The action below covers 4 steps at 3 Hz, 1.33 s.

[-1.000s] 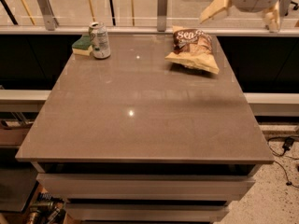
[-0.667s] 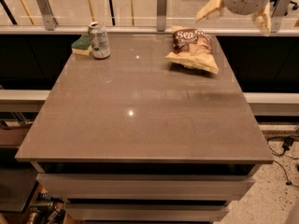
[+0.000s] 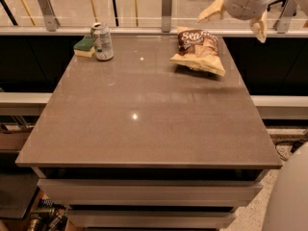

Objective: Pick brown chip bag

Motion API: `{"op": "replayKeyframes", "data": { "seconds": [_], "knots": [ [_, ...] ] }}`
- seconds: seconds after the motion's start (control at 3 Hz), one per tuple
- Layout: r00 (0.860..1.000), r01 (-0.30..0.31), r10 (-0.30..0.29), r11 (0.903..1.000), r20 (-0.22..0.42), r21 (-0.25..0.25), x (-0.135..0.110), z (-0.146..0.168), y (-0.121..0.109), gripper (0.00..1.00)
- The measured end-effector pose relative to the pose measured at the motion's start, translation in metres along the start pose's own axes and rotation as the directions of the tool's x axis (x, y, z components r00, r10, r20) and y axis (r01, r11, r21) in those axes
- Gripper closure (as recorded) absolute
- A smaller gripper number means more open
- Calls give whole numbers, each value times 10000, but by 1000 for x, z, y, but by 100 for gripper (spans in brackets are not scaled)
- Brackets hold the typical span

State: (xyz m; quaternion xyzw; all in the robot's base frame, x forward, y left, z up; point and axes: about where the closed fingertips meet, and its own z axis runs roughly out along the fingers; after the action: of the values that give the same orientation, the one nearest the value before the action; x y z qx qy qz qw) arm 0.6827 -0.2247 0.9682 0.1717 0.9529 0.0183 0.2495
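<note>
The brown chip bag (image 3: 198, 50) lies on the far right part of the brown table (image 3: 144, 109). It has a dark brown top with white "Sea" lettering and a tan lower part. My gripper (image 3: 236, 20) hangs in the air above and just right of the bag, at the top right of the camera view. Its two tan fingers (image 3: 211, 11) are spread wide apart and hold nothing. It is not touching the bag.
A drink can (image 3: 102, 41) stands at the far left of the table with a green-and-yellow sponge (image 3: 84, 47) beside it. A railing with glass panels (image 3: 166, 6) runs behind the table. Part of my white body (image 3: 291, 196) shows at the bottom right.
My gripper has moved left and down, closer to the chip bag. The bag, can and sponge have not moved.
</note>
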Motion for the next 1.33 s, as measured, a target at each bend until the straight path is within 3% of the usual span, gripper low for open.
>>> {"op": "replayKeyframes", "data": {
  "seconds": [0.67, 1.33],
  "knots": [
    [9971, 321, -371, 9967, -671, -740, -4, 51, 8, 0],
    [9801, 1056, -1224, 9881, -1561, -1115, 3, 96, 32, 0]
  ]
}}
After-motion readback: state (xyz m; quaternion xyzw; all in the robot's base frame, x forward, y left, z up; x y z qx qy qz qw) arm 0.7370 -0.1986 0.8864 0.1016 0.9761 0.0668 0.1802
